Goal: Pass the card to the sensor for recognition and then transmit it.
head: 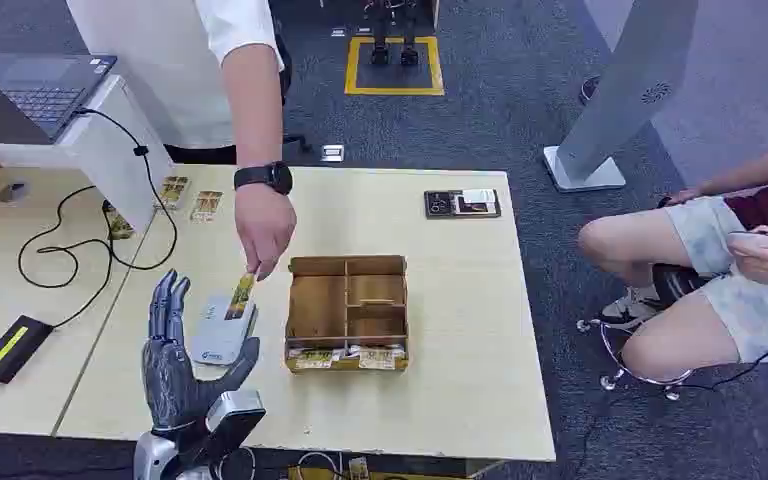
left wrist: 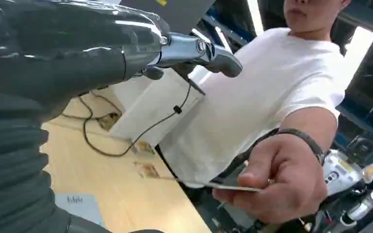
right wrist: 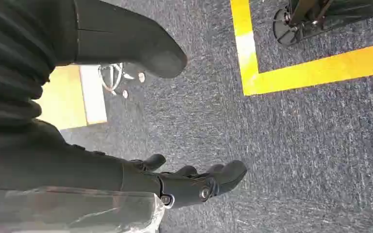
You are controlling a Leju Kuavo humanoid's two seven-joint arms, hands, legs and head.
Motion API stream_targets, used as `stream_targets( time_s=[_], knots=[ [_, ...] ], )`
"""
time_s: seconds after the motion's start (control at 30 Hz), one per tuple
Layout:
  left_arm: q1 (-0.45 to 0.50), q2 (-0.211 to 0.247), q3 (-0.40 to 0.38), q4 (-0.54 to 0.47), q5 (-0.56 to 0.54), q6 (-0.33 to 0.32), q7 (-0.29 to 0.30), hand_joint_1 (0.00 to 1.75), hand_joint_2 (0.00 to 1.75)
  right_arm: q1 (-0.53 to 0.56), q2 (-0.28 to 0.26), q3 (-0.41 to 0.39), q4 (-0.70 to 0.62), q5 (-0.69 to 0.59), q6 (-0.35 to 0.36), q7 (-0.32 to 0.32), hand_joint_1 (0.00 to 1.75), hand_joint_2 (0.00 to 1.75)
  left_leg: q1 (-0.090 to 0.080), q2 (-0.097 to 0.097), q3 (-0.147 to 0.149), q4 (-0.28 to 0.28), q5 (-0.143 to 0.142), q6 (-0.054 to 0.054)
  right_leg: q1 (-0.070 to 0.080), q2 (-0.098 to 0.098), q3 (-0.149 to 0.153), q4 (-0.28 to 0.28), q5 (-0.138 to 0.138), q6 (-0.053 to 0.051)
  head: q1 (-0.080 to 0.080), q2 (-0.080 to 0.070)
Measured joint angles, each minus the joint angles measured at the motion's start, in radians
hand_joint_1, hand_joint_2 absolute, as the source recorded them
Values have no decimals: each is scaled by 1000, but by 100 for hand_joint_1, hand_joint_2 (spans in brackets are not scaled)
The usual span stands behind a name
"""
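A person's hand [head: 263,226] pinches a small yellow-green card [head: 241,292] and holds it just over the white card sensor [head: 222,328] on the table. My left hand [head: 174,360] stands upright beside the sensor, fingers straight and apart, holding nothing. In the left wrist view the card [left wrist: 233,187] shows edge-on in the person's hand [left wrist: 277,179], beyond my fingers [left wrist: 209,51]. My right hand [right wrist: 194,182] hangs over the grey carpet, fingers loosely apart and empty.
A wooden compartment box [head: 346,310] with cards along its front stands right of the sensor. Loose cards [head: 205,205] and a black cable [head: 70,250] lie at the back left, a black device [head: 461,203] at the back right. A seated person [head: 720,270] is off the table's right edge.
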Motion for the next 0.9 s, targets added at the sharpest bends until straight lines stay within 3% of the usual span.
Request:
stream_targets(
  time_s=[0.43,0.77,0.8,0.83,0.9],
  knots=[
    [-50,-110,193,5,-185,0,-86,0,175,-13,-11,24,13,16,-8,0,0,175,0,0,1,0,0,0,0,0,1,0,0,0,0,0],
    [-53,-141,231,5,-195,0,-98,0,175,-16,-17,30,19,19,-10,0,0,175,0,0,1,0,0,0,0,0,1,0,0,0,0,0],
    [-53,-144,233,5,-192,0,-101,7,175,-15,-17,30,20,19,-10,1,0,175,0,0,1,0,0,0,0,0,1,0,0,0,0,0],
    [-53,-149,237,5,-186,0,-101,175,175,-16,-17,30,20,19,-10,1,0,175,0,0,1,0,0,0,0,0,1,0,0,0,0,0],
    [-53,-154,241,5,-173,0,-107,175,175,-15,-18,31,21,19,-10,3,0,175,0,0,1,0,0,0,0,0,1,0,0,0,0,0]
  ],
)
